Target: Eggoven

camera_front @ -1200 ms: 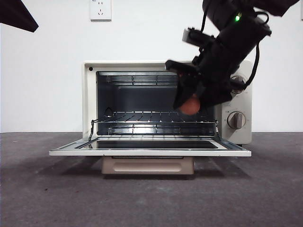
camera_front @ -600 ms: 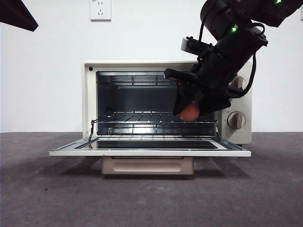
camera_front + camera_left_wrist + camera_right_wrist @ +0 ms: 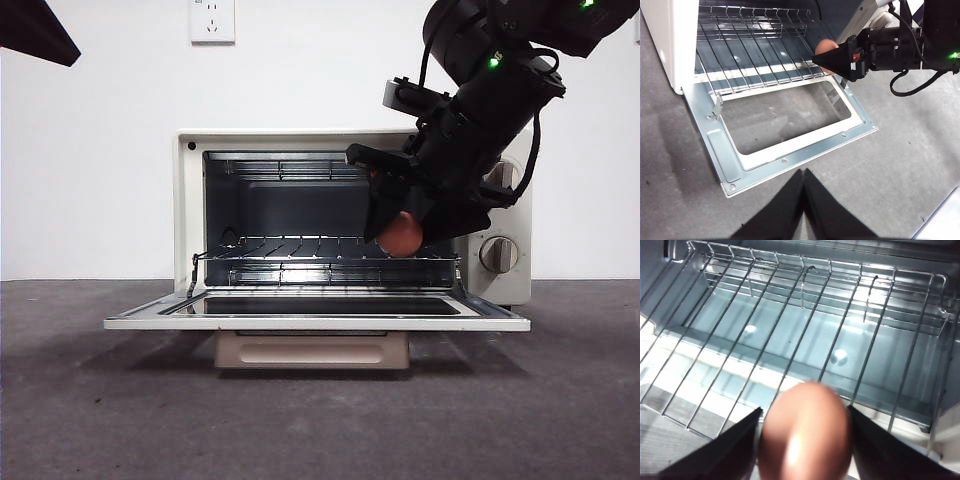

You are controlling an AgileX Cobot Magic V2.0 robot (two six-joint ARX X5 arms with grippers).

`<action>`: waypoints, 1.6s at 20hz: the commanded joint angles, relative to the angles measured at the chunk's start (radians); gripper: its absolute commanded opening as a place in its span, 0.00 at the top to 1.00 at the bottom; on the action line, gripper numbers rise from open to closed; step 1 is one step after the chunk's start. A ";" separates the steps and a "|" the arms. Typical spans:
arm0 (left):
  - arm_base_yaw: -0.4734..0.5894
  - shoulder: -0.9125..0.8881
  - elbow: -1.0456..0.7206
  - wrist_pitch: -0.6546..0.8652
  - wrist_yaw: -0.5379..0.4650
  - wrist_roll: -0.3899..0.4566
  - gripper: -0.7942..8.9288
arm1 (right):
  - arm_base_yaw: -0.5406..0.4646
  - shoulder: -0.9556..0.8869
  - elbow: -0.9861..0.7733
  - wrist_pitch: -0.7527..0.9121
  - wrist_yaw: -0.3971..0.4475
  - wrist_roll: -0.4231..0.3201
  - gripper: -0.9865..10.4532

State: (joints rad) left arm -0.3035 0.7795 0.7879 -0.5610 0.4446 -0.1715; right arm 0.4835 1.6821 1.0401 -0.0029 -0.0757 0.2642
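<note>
- Behind the oven a plain white wall is seen, with a white wall socket (image 3: pixel 212 20) set high; a dark grey, matte table surface (image 3: pixel 100 400) runs under everything.
- On that surface stands the cream toaster oven (image 3: pixel 190 210) with two knobs, its dark glass door (image 3: pixel 320 308) lying fully open and flat, the tan handle (image 3: pixel 312 350) hanging below the door's edge.
- The small, smooth reddish-brown egg (image 3: pixel 807 432) sits loosely between the two black jaws of the right gripper (image 3: pixel 400 225), on the front part of the silver wire rack (image 3: pixel 790 330), near the knob side of the cavity.
- The left gripper (image 3: pixel 804 200) is held well back from the open door, its jaws pressed together on nothing.
- For a clean placement, the egg is best kept where it rests on the rack wires, so that it is cradled rather than left to roll.
- The jaws are best parted slowly and only slightly, then drawn straight back, since a round egg may be nudged by a passing finger or may roll toward the door.
</note>
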 commanded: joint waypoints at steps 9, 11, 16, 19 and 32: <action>-0.003 0.004 0.006 0.008 0.005 -0.002 0.91 | 0.006 -0.033 0.023 0.006 0.024 0.010 0.66; -0.003 0.004 0.006 0.008 0.005 -0.002 0.91 | 0.006 -0.058 0.023 -0.011 0.024 0.010 0.66; -0.001 0.015 0.006 0.039 0.002 0.002 0.91 | 0.007 -0.193 0.023 -0.098 0.023 0.010 0.66; 0.026 0.065 -0.002 0.094 0.000 -0.002 0.91 | 0.013 -0.319 0.023 -0.175 0.013 0.007 0.66; 0.183 0.601 -0.069 0.450 0.094 -0.029 0.91 | 0.013 -0.865 0.023 -0.513 -0.037 -0.047 0.66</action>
State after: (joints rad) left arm -0.1211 1.3682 0.7128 -0.1154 0.5304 -0.1875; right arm 0.4900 0.8082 1.0431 -0.5201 -0.1108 0.2314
